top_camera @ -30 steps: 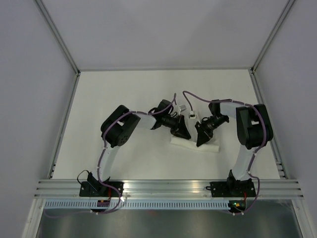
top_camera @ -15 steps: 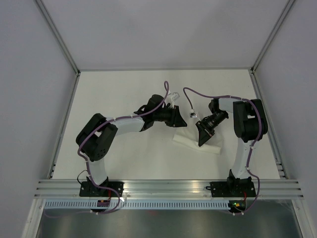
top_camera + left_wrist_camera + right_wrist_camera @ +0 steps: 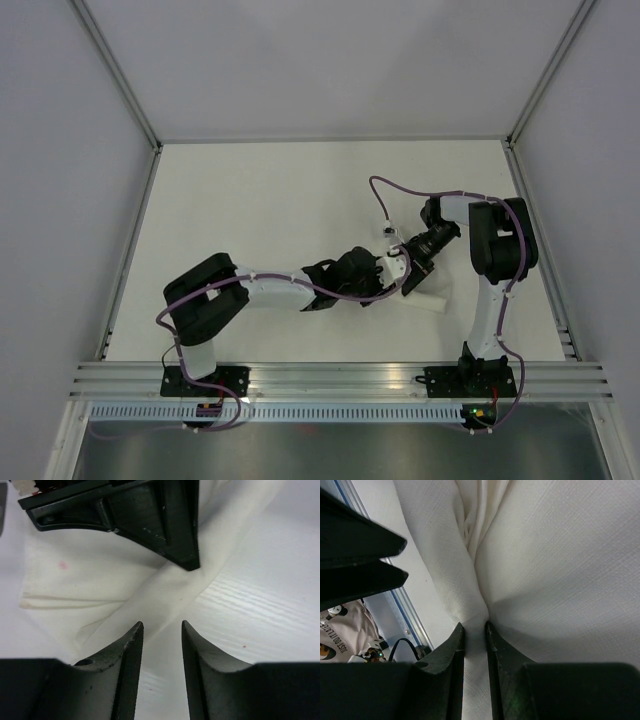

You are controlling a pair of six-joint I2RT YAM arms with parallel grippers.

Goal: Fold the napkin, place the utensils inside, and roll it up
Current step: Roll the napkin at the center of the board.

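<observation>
The napkin (image 3: 428, 298) lies as a bunched white roll right of centre on the table. My right gripper (image 3: 410, 283) comes down on it from behind and is shut on a pinched fold of the napkin (image 3: 476, 605), with cloth filling the gap between its fingers (image 3: 451, 650). My left gripper (image 3: 390, 275) reaches in low from the left, right beside it. In the left wrist view the left gripper (image 3: 161, 626) is open, its tips just short of a strip of napkin (image 3: 165, 587), and the right gripper's black fingers (image 3: 165, 525) stand on the cloth ahead. The utensils are hidden.
An aluminium rail (image 3: 340, 378) runs along the near table edge by the arm bases. Frame posts and grey walls close in the left, right and back sides. A purple cable (image 3: 385, 195) loops above the right wrist.
My left arm has turned its gripper well round beside the napkin, and its jaws have opened. The right gripper has kept its hold in place.
</observation>
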